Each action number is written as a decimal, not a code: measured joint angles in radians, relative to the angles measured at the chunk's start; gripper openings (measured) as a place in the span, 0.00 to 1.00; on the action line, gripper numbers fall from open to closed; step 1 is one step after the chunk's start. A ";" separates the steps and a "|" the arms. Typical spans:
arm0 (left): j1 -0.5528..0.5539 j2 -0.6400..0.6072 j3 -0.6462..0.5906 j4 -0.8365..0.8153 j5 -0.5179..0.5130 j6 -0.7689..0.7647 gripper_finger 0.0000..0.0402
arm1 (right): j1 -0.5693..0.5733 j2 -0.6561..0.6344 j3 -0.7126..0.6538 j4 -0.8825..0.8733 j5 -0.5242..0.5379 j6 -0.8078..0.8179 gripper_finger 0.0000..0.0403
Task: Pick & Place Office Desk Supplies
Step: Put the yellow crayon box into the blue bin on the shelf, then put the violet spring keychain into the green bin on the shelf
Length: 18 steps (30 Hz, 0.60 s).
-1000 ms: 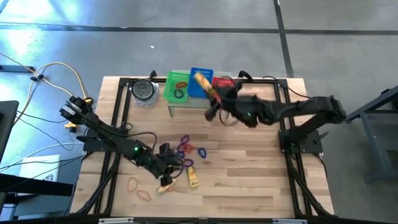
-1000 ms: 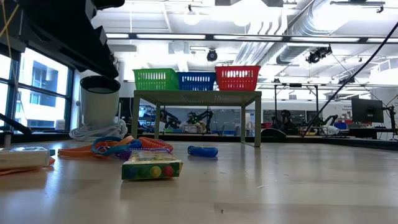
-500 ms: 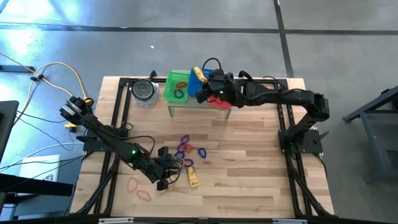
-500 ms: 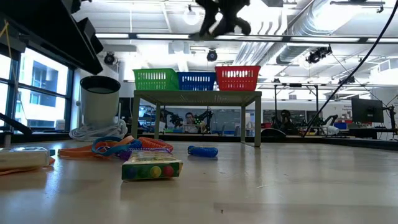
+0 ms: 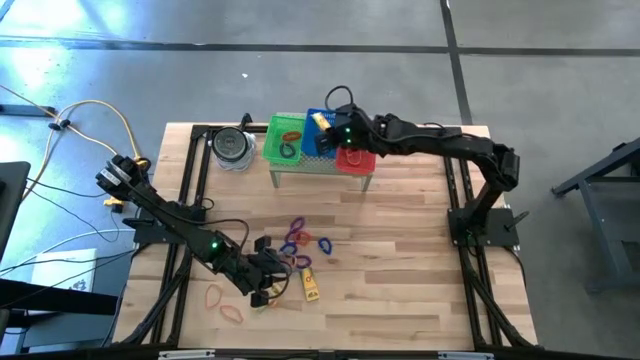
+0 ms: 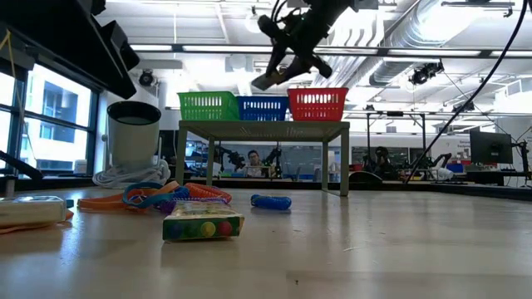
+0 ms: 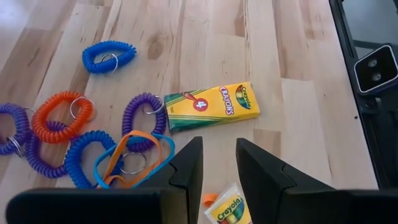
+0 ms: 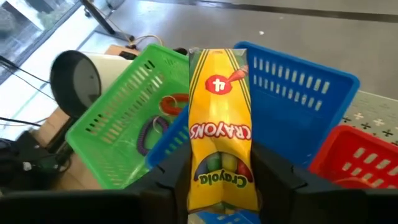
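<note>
The right gripper hangs over the row of baskets on the small stand, its two fingers pinched on a yellow crayon pack that juts out ahead of them. Straight beyond the pack's far end sits the blue basket; the green basket lies to one side of the gripper with an orange loop and a dark loop inside it, the red basket lies to the other side, and a grey tin stands past the green one. In the low view the same pack tilts downward from the gripper, above the blue basket and apart from it. The left gripper is low over the table with its fingers slightly parted and nothing between them. Just ahead of its tips lies a crayon box flat on the wood, and beside the tips a blue and an orange flat band overlap a purple coil. Farther out on that side are an orange coil, two blue coils and part of another purple coil. Close under the fingers a second crayon pack shows partly. From above, the left gripper is near the table's front and the right one at the back over the baskets.
</note>
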 joint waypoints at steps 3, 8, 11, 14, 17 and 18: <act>0.000 0.000 0.000 0.000 0.000 0.014 0.23 | -0.008 0.000 0.000 -0.001 -0.002 0.000 0.38; 0.000 0.000 0.000 0.000 -0.002 0.029 0.23 | -0.013 0.000 0.000 0.000 0.000 0.000 0.48; 0.000 0.000 0.000 0.000 -0.003 0.039 0.23 | -0.013 0.000 0.000 0.010 0.000 0.000 0.53; 0.000 0.000 0.000 0.000 -0.002 0.040 0.23 | -0.012 0.000 0.000 0.048 -0.005 -0.028 0.58; 0.000 0.000 0.000 0.000 -0.003 0.042 0.23 | -0.004 0.000 0.000 0.139 -0.020 -0.109 0.59; 0.000 0.000 0.000 0.000 -0.003 0.042 0.23 | 0.000 -0.005 0.000 0.178 -0.041 -0.137 0.59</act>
